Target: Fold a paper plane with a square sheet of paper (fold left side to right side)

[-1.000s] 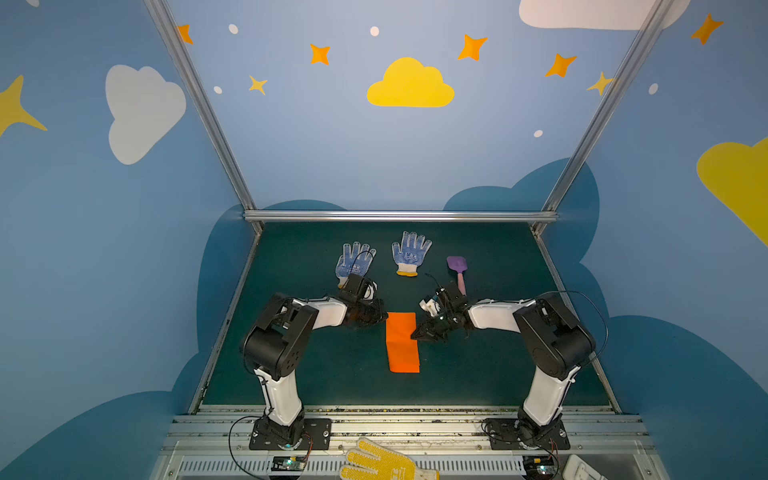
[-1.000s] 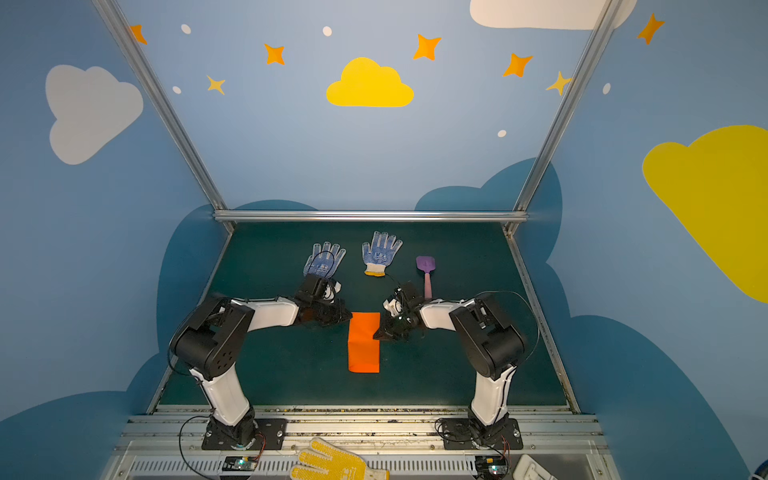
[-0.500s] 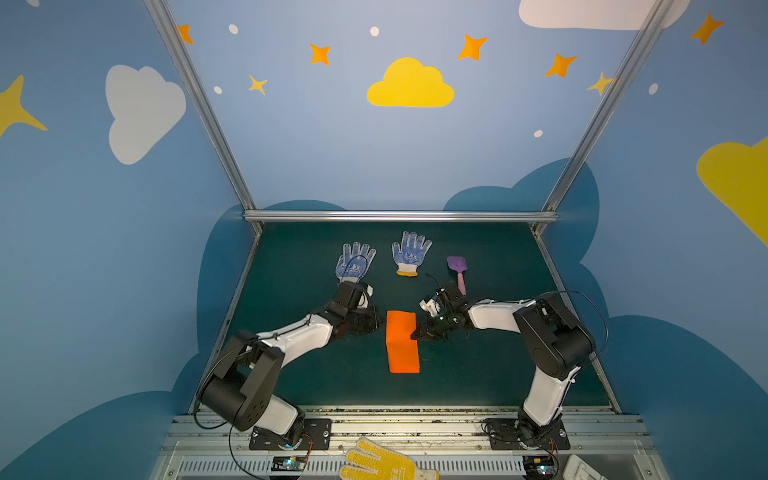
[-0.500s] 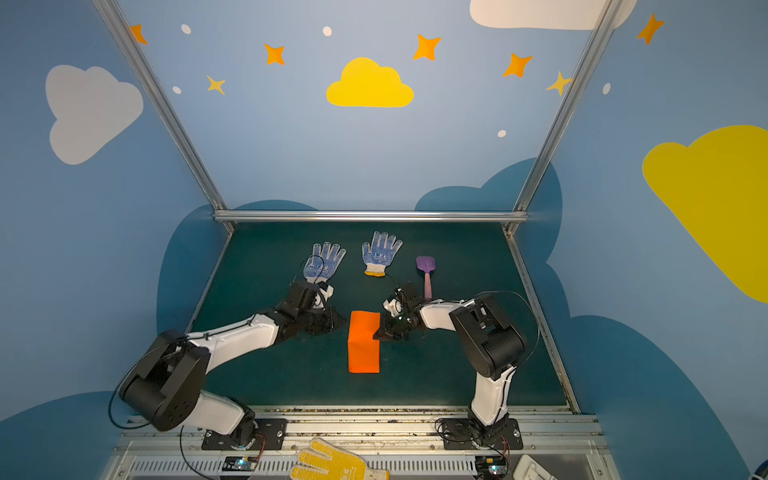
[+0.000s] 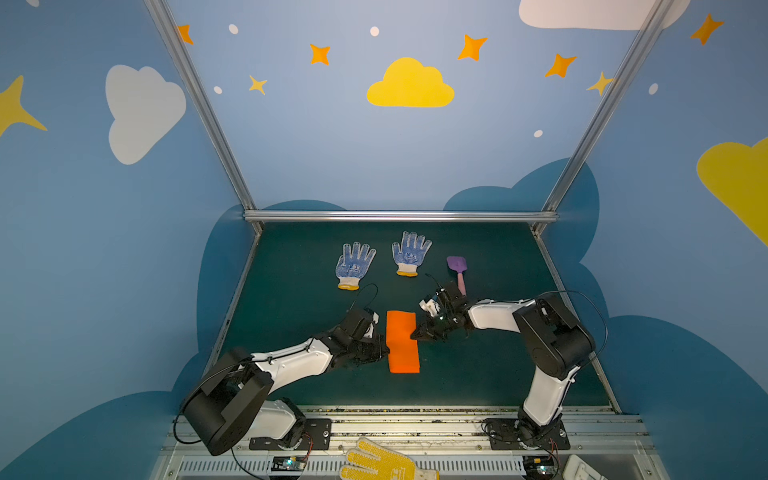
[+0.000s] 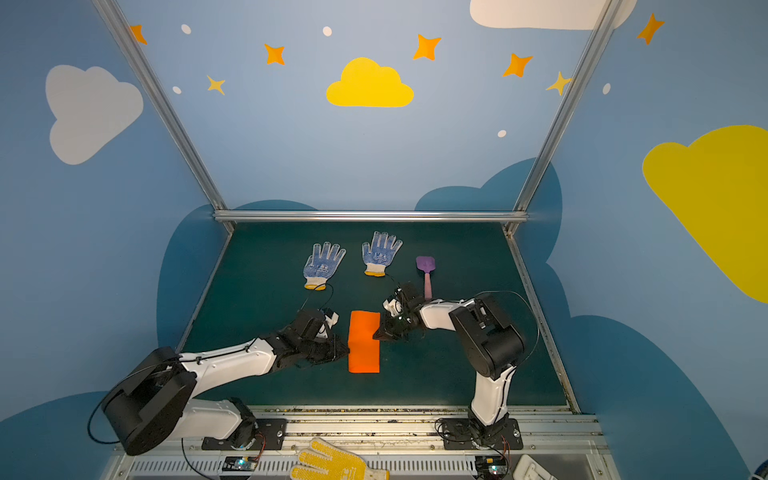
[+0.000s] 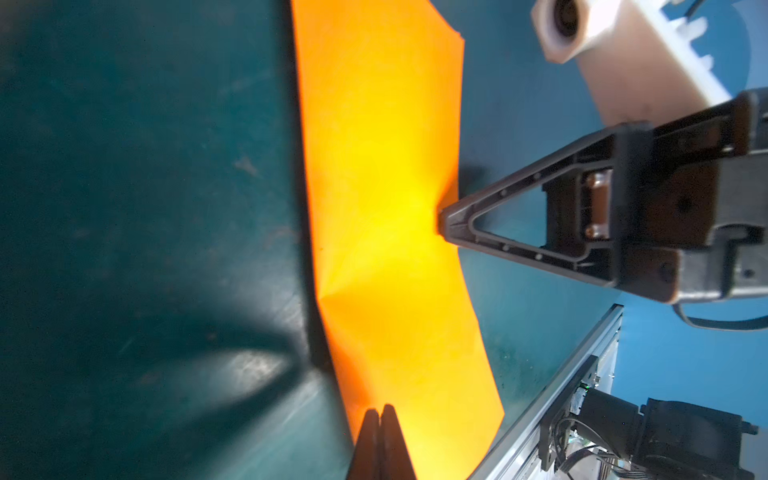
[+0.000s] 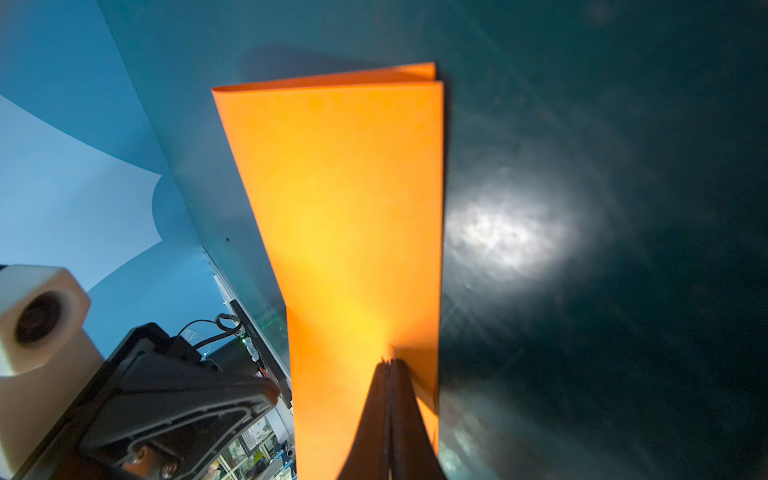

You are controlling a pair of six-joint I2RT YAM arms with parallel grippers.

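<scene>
Both top views: the halved square sheet of paper (image 5: 402, 341) lay central on the surface (image 5: 469, 374), toward its front edge. Left wrist: left jaws, together, touched its crease. Right wrist: right jaws, together, pinned the open edges; stroking the crease firmly seemed wise.

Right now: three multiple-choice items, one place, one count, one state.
1. Blue-dotted white fabric gloves on the dark green mat: A) one B) two C) four.
2. The purple-headed, pink-handled toy shovel lies: A) right of both gloves B) left of them C) between them.
3. The thin bright orange paper sheet is: A) an open square B) folded into a rectangle C) crumpled.
Key: 1B, a pair at the back; 2A, it lies past the right-hand glove; 3B, doubled edges show at its end.
</scene>
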